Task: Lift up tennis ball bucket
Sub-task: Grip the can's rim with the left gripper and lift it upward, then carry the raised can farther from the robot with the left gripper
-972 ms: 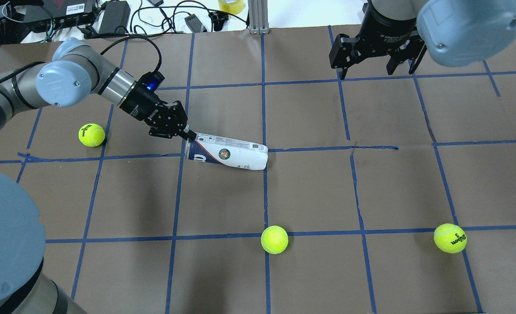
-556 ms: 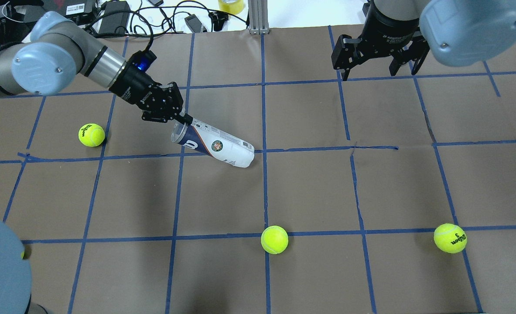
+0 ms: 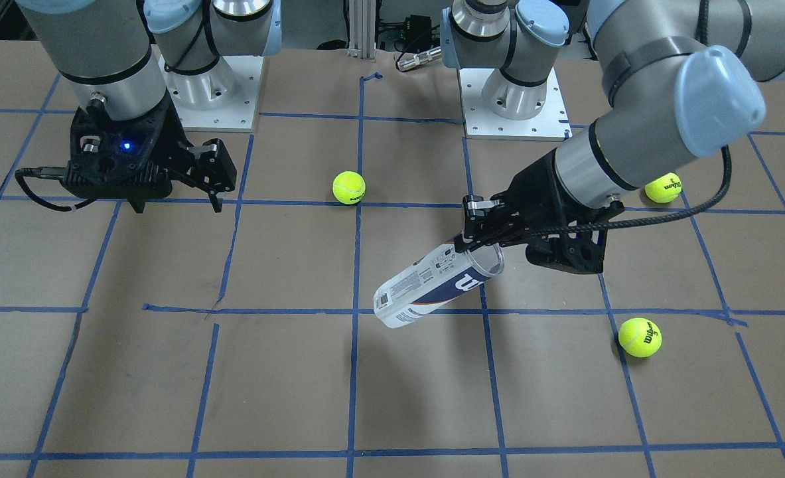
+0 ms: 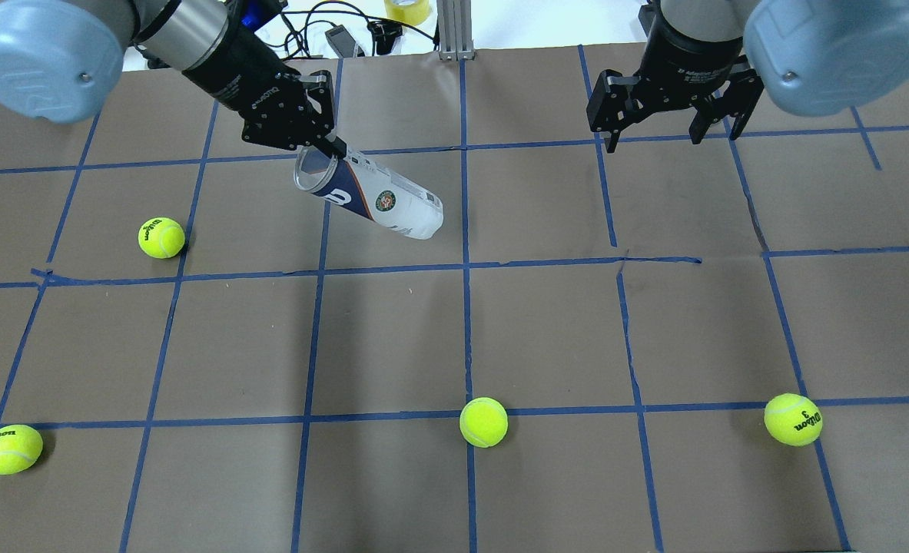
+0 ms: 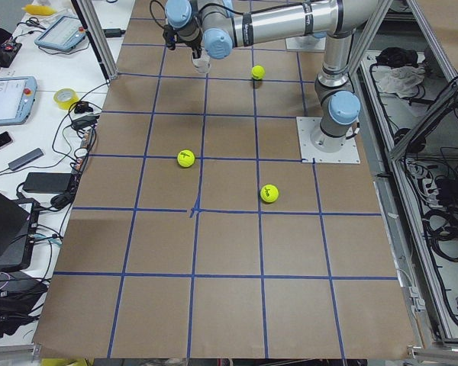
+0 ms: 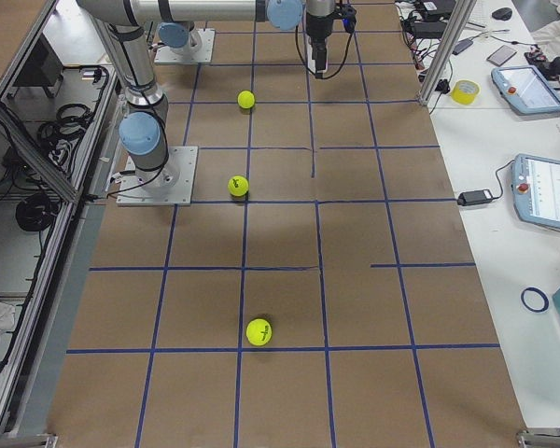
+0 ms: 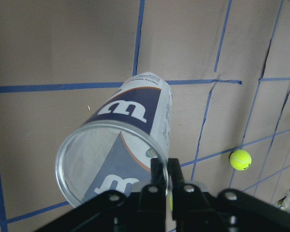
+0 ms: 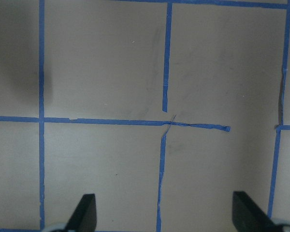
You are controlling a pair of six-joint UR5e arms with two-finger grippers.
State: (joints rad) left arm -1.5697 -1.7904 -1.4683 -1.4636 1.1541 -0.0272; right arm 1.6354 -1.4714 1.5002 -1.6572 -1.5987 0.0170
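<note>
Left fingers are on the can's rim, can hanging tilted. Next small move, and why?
Probably raise the left gripper straight up a little, slowly. It pinches only the open rim of the tennis ball bucket, which hangs tilted with its closed end lower, well above the table.

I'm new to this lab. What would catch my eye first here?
The left gripper, shut on the open rim of the tennis ball bucket, holds it tilted, left of centre. Four yellow-green tennis balls lie scattered on the blue-taped table, and the right gripper hangs open and empty at the far right.
</note>
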